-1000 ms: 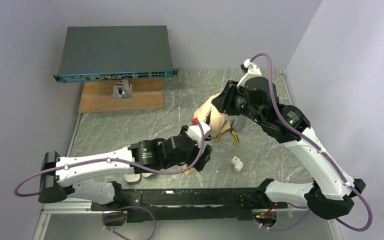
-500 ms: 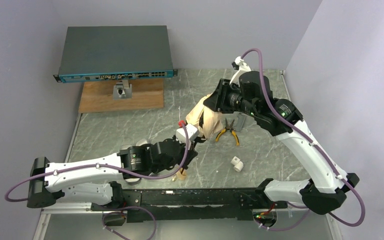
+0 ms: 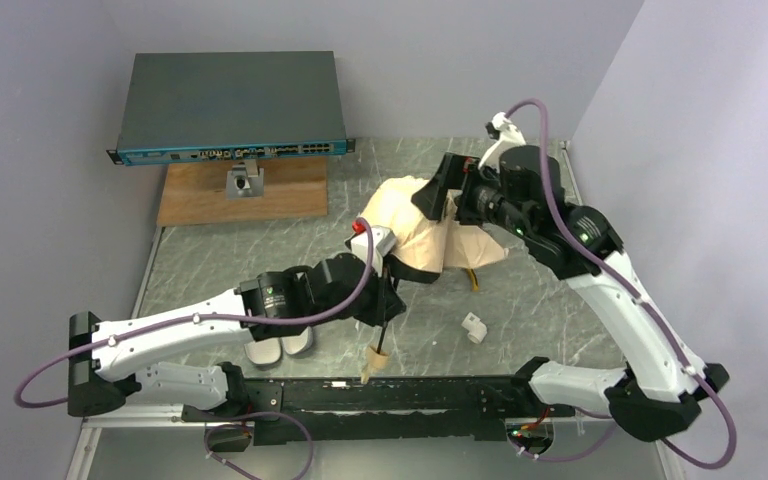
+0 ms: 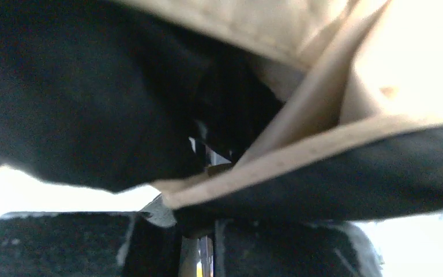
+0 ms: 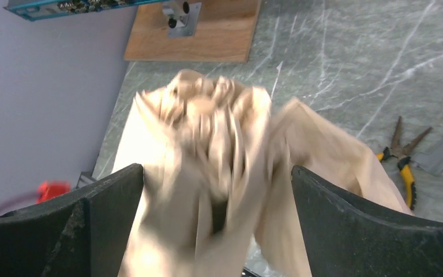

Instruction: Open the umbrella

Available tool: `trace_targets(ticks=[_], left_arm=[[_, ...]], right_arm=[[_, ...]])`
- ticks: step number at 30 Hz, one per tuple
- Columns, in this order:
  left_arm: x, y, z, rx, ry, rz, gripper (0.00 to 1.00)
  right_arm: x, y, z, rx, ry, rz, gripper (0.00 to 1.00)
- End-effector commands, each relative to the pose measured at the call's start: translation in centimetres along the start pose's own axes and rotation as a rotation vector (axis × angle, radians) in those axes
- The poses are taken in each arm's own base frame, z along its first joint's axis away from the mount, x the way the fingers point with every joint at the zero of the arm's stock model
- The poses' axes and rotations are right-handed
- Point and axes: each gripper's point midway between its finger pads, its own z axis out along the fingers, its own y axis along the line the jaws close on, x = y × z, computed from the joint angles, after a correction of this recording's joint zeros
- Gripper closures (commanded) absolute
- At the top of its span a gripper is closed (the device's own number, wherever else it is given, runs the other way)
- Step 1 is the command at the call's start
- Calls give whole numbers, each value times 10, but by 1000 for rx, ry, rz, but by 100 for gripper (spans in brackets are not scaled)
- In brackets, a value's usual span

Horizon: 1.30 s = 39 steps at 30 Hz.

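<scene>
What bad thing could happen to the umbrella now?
1. Only the left gripper is pinching the umbrella, on its thin shaft. The right gripper is wide open around the top, so the umbrella might twist or slip.
2. The cloth hangs high over the yellow pliers, but it could snag or drag them if it comes down.

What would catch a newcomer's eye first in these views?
The cream umbrella billows half-open at mid-table, and its black underside fills the left wrist view. The left pincer is shut on the black shaft just below the canopy, with the tan handle pointing toward the near edge. The right pincer stands wide open on either side of the bunched canopy top.
</scene>
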Motion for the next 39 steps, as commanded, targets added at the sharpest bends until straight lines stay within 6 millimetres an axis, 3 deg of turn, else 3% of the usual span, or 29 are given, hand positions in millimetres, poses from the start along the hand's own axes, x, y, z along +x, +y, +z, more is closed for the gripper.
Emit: trace_targets(ticks=[1, 2, 5, 8, 17, 19, 23, 29, 33, 36, 39], left_arm=[[-22, -15, 2, 133, -8, -231, 100], [-31, -21, -1, 191, -27, -261, 100], [-37, -12, -1, 189, -47, -288, 100], [-41, -1, -5, 127, -45, -284, 100], [-57, -8, -5, 202, -73, -334, 100], [-59, -10, -4, 210, -74, -334, 100], [-60, -17, -1, 245, -59, -338, 100], [-59, -31, -1, 325, -44, -361, 100], [-58, -38, -3, 370, -30, -379, 100], [-56, -42, -5, 397, -19, -391, 100], [-51, -43, -6, 415, -2, -411, 100]], right_arm=[[-18, -19, -40, 69, -133, -13, 0], [-21, -26, -47, 101, -154, -16, 0], [-28, -42, -65, 180, -206, -23, 0], [-19, -40, -73, 138, -203, -5, 4], [76, 2, -32, -261, 34, 185, 53], [86, 10, -25, -322, 51, 240, 58], [96, 16, -15, -365, 69, 277, 60], [93, 19, 3, -354, 67, 291, 60], [80, 18, 13, -314, 34, 284, 60], [55, 14, 11, -244, -36, 241, 59], [14, 18, 2, -199, -150, 211, 56]])
